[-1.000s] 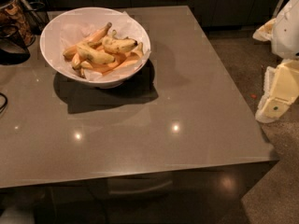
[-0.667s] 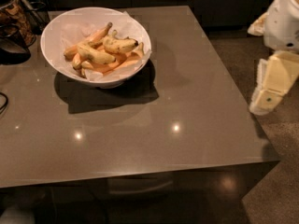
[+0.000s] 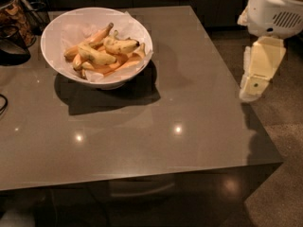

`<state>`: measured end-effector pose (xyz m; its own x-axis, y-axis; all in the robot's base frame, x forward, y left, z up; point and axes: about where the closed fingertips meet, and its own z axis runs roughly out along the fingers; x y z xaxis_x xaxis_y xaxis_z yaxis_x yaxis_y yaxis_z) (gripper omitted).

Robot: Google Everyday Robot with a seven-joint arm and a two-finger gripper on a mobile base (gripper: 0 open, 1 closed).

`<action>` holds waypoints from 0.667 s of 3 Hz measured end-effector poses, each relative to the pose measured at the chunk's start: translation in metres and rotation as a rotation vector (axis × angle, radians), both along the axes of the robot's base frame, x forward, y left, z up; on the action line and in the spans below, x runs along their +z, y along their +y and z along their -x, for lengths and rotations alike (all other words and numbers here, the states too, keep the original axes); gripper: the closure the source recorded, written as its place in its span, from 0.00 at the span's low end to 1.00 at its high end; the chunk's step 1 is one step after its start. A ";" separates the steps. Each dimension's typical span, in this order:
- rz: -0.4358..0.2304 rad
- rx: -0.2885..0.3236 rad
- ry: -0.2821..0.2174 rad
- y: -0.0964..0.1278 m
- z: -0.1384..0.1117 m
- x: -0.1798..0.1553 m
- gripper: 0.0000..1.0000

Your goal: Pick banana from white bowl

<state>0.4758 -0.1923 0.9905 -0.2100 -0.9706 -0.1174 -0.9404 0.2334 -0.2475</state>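
Note:
The white bowl point(image 3: 51, 51) stands at the back left of the grey table, lined with crinkled white paper and holding several bananas. The banana point(image 3: 121, 46), short, plump and pale yellow with a dark end, lies near the top right of the pile. A slimmer curved yellow banana point(image 3: 97, 56) lies beside it, with orange-toned bananas point(image 3: 90, 38) around them. My gripper point(image 3: 252, 90) hangs from the white arm at the far right, over the table's right edge, well apart from the bowl and with nothing visible in it.
The grey table point(image 3: 189, 126) has bright light spots on its top. A patterned jar point(image 3: 14, 13) and a dark object point(image 3: 10, 51) stand at the back left corner. A dark cable point(image 3: 2, 103) lies at the left edge. Speckled floor point(image 3: 284, 174) lies to the right.
The arm and gripper have moved up and to the left, from beside the table to over its right edge. The bowl and bananas have not moved.

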 end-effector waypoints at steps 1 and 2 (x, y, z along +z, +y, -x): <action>0.021 0.016 -0.002 0.010 -0.011 0.002 0.00; -0.044 0.037 -0.012 0.019 -0.022 0.007 0.00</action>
<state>0.4975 -0.1733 0.9974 -0.1726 -0.9715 -0.1625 -0.9455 0.2096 -0.2491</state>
